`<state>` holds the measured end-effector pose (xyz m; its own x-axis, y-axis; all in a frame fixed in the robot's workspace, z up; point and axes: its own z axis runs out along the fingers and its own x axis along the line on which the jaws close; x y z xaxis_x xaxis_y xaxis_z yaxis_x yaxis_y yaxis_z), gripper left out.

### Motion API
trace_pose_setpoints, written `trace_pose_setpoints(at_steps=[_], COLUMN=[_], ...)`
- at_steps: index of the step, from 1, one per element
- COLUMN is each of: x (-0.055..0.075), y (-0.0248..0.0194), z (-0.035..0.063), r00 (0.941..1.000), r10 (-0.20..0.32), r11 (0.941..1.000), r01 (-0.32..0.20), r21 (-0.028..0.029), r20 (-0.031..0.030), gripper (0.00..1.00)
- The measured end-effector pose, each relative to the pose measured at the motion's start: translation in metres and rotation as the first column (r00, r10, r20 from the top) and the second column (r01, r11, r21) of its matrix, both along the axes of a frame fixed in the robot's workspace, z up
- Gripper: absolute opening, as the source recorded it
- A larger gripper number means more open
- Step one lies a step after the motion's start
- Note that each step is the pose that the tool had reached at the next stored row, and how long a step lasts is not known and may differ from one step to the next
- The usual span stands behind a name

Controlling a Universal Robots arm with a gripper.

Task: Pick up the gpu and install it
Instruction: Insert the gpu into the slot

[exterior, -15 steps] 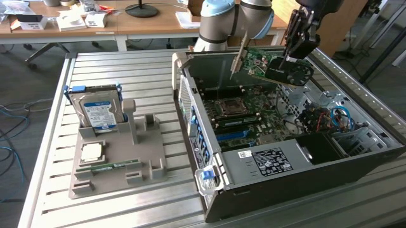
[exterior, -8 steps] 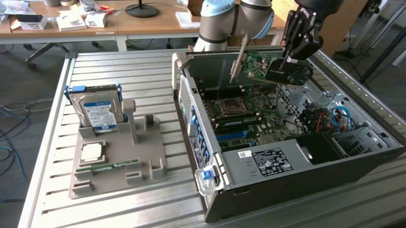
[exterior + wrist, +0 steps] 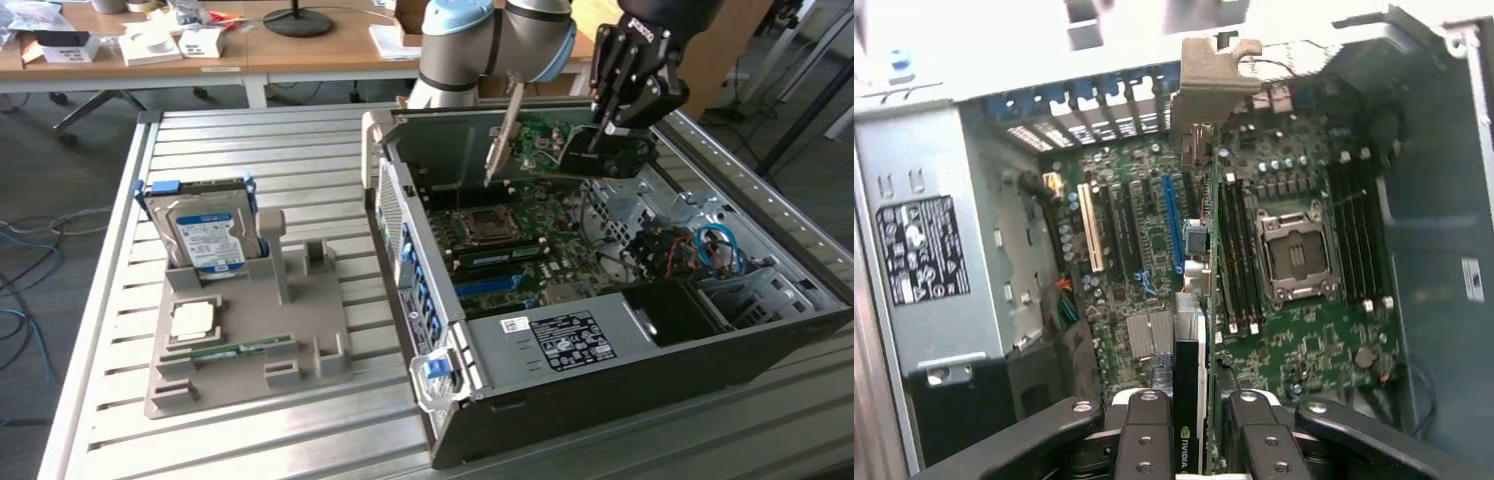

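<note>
Two black fingers [image 3: 1144, 440] clamped on the gpu [image 3: 1190, 385], seen edge-on between them in the wrist view. Gripper [image 3: 607, 135] closed on that card, holding it in the air above the open case [image 3: 641, 420], over the motherboard [image 3: 1304, 340]. Card upright on its long edge, green face toward the exterior view's left, black cooler under the gripper, metal bracket [image 3: 503, 130] slanting down at the end away from the fingers. Not seated in any slot.

Below it in the wrist view: bare CPU socket [image 3: 1294, 250] with memory slots on both sides, a blue slot [image 3: 1172, 225] and a white slot [image 3: 1092, 225] farther over, then the power supply [image 3: 954, 300] with its label.

On the slatted table [image 3: 240, 140], at the exterior view's left and well apart from the case: grey fixture [image 3: 307, 330], hard drive [image 3: 200, 240] standing upright in it, CPU chip [image 3: 194, 320] lying flat and memory stick [image 3: 240, 350] standing on its long edge.
</note>
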<state>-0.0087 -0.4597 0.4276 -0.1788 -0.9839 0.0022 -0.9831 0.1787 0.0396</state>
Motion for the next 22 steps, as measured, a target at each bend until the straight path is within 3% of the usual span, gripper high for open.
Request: trace_pose_setpoints(at_steps=[4,8,13,14,17,18,22], x=[0.0,0.0,0.0,-0.0002,-0.0011,-0.0014,-0.0018], y=[0.0,0.0,0.0,0.0,0.0,0.0001,0.0], z=[-0.0012,-0.0017,-0.0018,-0.0019,-0.002,-0.002,-0.0033], r00=[0.9973,0.9905,0.9888,0.9889,0.9883,0.988,0.988], r10=[0.073,0.138,0.149,0.149,0.149,0.149,0.149], r11=[0.9973,0.9905,0.9888,0.9889,0.9888,0.9888,0.9887], r01=[-0.073,-0.138,-0.149,-0.149,-0.149,-0.149,-0.149], r21=[0.0,-0.0002,0.0,0.0014,0.0092,0.0104,0.0105], r20=[0.0,0.0,0.0005,0.0043,0.034,0.0409,0.0419], gripper=[0.26,0.26,0.26,0.26,0.26,0.26,0.26])
